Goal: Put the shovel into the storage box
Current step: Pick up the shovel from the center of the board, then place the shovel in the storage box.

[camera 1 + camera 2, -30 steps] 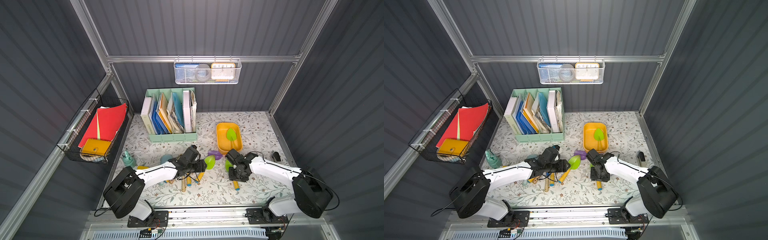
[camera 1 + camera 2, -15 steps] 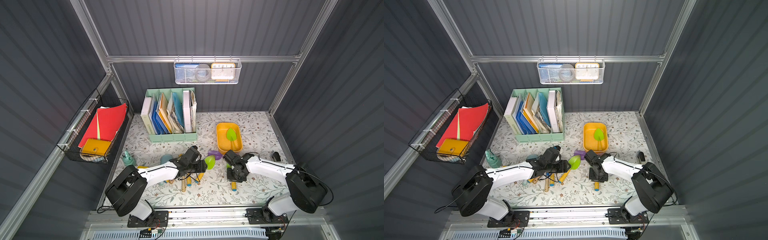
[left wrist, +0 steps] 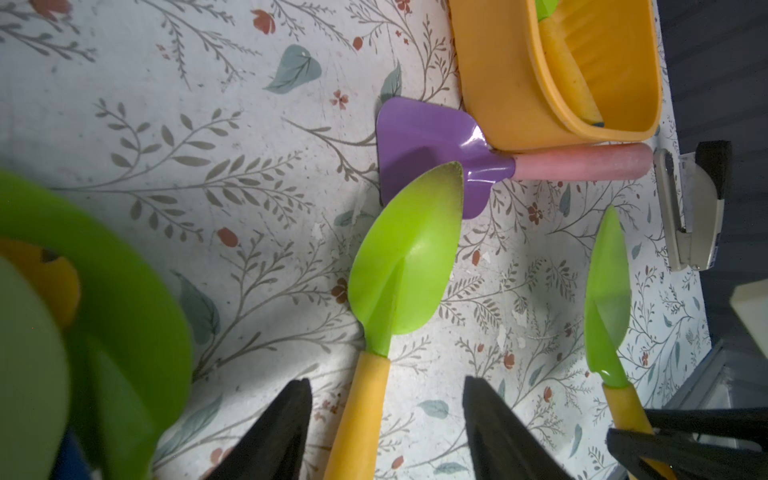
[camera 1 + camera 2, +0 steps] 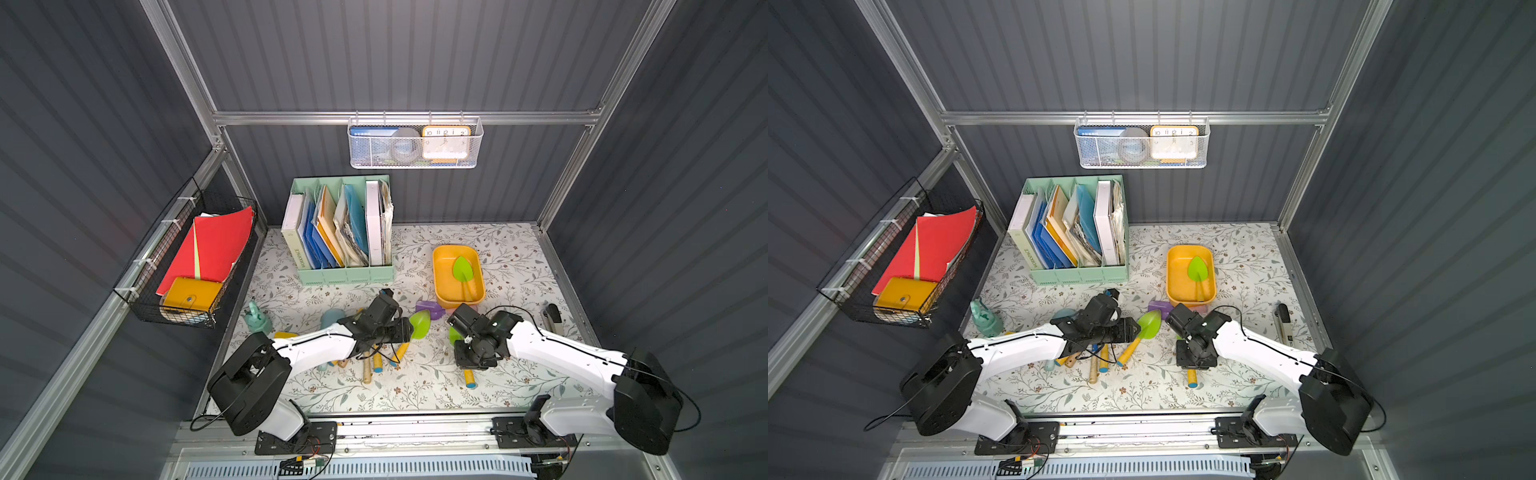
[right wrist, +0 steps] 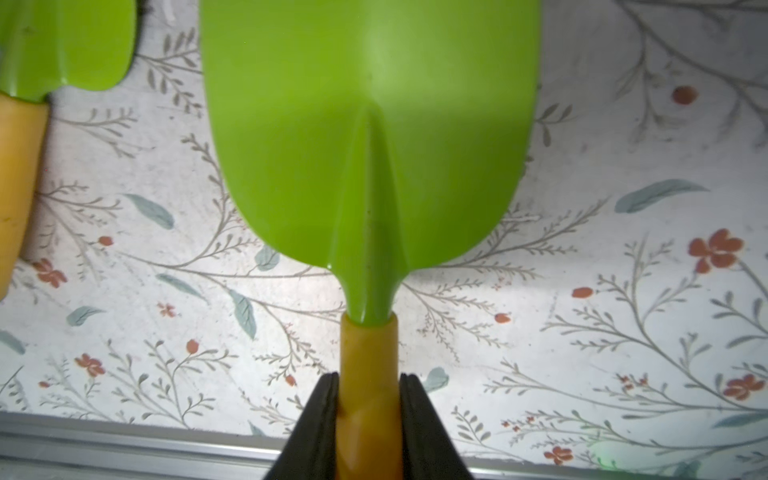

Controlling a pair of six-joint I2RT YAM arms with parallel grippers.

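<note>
**Top views.** Showed the mustard-yellow storage box (image 4: 441, 274) standing on the floral worktop (image 4: 511, 257), with a third green shovel (image 4: 462, 269) lying inside it. Showed a purple shovel (image 4: 1158, 308) touching the box's wall on the robot's side. Placed the right claw (image 4: 471, 359) further toward the robot from the box, pointing down over a green shovel (image 4: 468, 375). Gave only that shovel's blade edge and handle end, with the grip hidden under the claw's body. Placed the left claw (image 4: 1133, 328) to the left of the box and nearer the robot, tips at the blade of a second green shovel (image 4: 1149, 323).

**Left wrist.** Caught the left claw (image 3: 386, 432) with fingers (image 3: 286, 428) spread wide, one on each side of the second green shovel's (image 3: 405, 266) yellow handle and touching neither side. Found that blade's tip overlapping the purple shovel (image 3: 419, 141), pink handle pressed along the storage box's (image 3: 490, 83) outer wall. Caught the right claw (image 3: 631, 424) closed round the handle of the green shovel (image 3: 607, 282), blade turned on edge and apart from the box. Showed a stapler (image 3: 685, 216) beyond it.

**Right wrist.** Confirmed the right claw (image 5: 368, 419) clamped on the yellow handle of the green shovel (image 5: 370, 124) just behind the blade, both fingers pressed against it. Could not tell whether lifted off the worktop (image 5: 623, 291). Showed the second green shovel (image 5: 62, 41) just beside.
</note>
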